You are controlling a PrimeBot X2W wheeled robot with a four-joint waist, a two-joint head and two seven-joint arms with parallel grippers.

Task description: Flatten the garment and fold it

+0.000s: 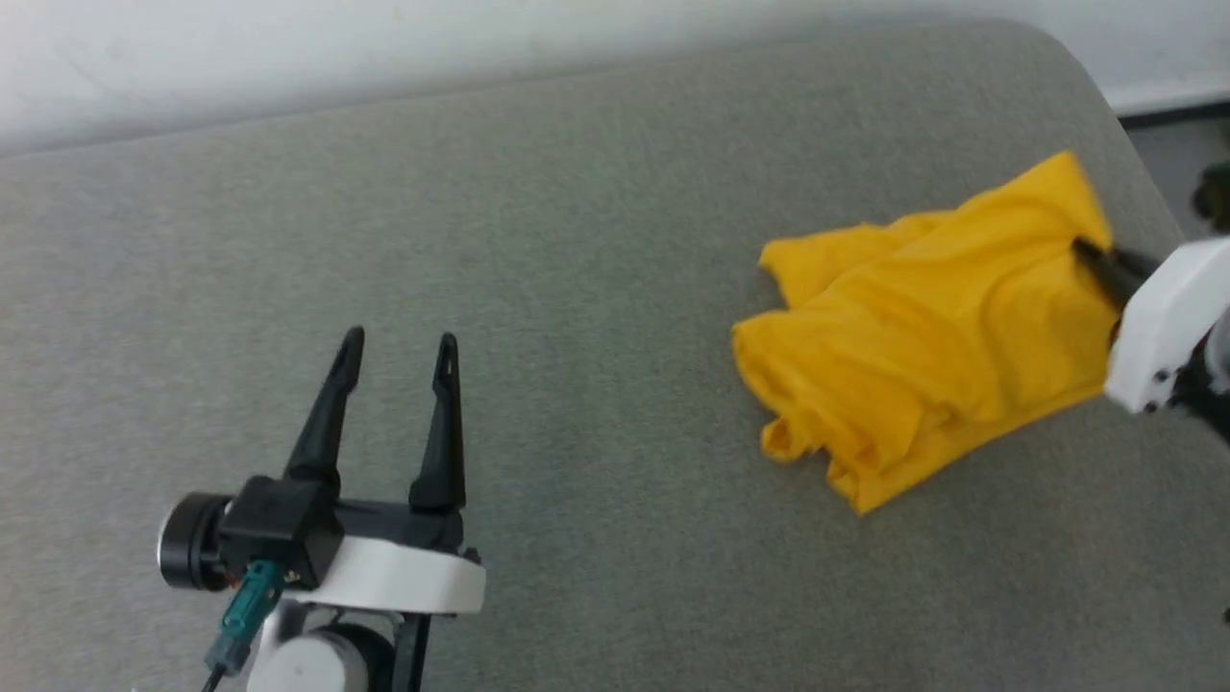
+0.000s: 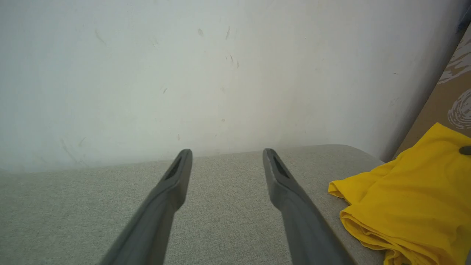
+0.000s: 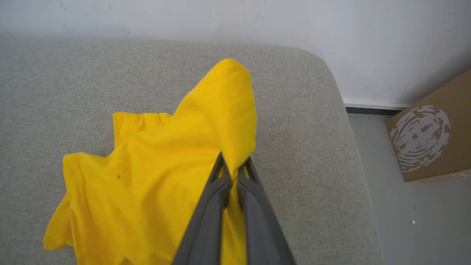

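Right gripper (image 3: 232,168) has its two dark fingers pinched tight on a fold of the crumpled bright yellow thin-cotton T-shirt (image 3: 154,176), holding a peak up while the rest sags to its left on the grey woven cushion (image 3: 55,73). Left gripper (image 1: 399,346) hovers with fingers spread and empty, shirt well off to its right.
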